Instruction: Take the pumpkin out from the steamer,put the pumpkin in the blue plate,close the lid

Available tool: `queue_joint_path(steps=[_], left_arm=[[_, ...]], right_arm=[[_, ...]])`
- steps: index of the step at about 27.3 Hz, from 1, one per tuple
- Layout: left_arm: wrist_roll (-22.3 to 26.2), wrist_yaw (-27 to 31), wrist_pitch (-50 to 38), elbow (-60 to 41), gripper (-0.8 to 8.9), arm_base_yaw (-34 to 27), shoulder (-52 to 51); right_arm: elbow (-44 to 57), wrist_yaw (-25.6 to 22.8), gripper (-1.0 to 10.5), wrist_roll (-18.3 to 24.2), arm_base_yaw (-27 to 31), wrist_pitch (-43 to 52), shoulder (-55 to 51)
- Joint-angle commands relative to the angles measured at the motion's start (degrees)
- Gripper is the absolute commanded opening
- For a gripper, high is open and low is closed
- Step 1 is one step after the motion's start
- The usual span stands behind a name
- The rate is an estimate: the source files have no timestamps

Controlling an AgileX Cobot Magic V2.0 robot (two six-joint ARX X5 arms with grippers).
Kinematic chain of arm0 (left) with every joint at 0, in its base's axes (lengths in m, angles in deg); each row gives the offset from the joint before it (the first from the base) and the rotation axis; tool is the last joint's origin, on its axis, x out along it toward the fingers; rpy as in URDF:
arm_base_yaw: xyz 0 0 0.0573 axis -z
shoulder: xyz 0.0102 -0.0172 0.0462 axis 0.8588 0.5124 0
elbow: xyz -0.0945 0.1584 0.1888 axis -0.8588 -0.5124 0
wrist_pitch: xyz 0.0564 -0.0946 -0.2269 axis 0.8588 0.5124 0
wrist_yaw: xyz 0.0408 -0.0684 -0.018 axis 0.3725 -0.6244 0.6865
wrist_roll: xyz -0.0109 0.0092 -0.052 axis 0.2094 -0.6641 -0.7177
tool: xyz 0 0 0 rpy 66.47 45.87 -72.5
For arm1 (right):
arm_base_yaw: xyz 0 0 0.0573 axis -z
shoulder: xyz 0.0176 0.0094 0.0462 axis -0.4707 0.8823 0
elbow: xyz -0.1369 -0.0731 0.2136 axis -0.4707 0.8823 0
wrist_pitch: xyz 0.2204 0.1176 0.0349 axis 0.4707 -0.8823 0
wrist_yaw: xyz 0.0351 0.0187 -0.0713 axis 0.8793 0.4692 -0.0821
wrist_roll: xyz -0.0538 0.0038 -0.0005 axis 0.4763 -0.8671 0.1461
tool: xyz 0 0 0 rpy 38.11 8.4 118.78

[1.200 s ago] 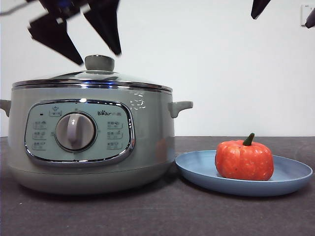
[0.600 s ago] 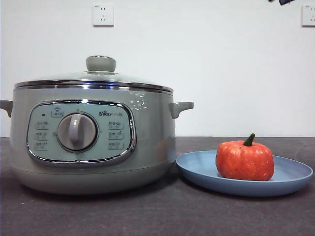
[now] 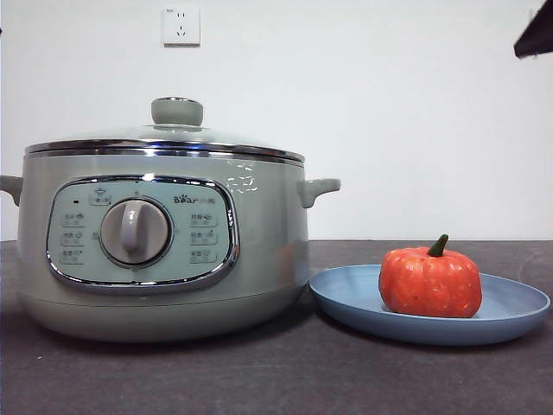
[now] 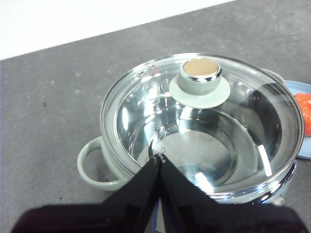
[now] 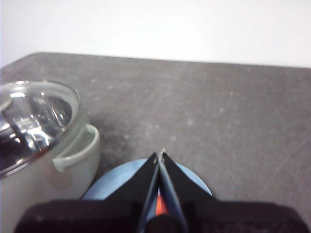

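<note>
The orange-red pumpkin (image 3: pixel 429 282) with its dark green stem sits upright in the blue plate (image 3: pixel 510 309) to the right of the steamer (image 3: pixel 164 233). The glass lid (image 3: pixel 164 134) with its grey-green knob (image 3: pixel 177 111) lies closed on the steamer. My left gripper (image 4: pixel 160 156) is shut and empty, off to the left of the steamer, a little higher than the lid (image 4: pixel 243 116). My right gripper (image 5: pixel 161 154) is shut and empty above the plate (image 5: pixel 104 187); a sliver of the pumpkin (image 5: pixel 162 208) shows between its jaws. In the front view only a black tip (image 3: pixel 536 36) shows at the top right corner.
The steamer's side handles (image 3: pixel 318 188) stick out left and right. A wall socket (image 3: pixel 181 25) is on the white wall behind. The dark tabletop (image 3: pixel 276 380) runs in front of the steamer and the plate.
The arm that hung over the lid a second ago has moved left out of the front view. A black tip has come back into the top right corner. Lid, steamer and pumpkin have not moved.
</note>
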Motion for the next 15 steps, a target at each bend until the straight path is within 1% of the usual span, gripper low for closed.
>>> queue_joint_path(steps=[1,13,15], left_arm=[[0.11,0.09,-0.28,-0.22,-0.03,-0.02,0.15],[0.11,0.00,-0.04,-0.22,-0.03,0.02,-0.11],[3.17,1.79,2.14,-0.15,-0.03,-0.76,-3.21]], right_arm=[[0.24,-0.31,0.0,-0.61,0.02,-0.31,-0.11],[0.24,-0.31,0.0,-0.61,0.02,-0.46,-0.13],[0.24,-0.31,0.0,-0.61,0.02,-0.48,-0.13]])
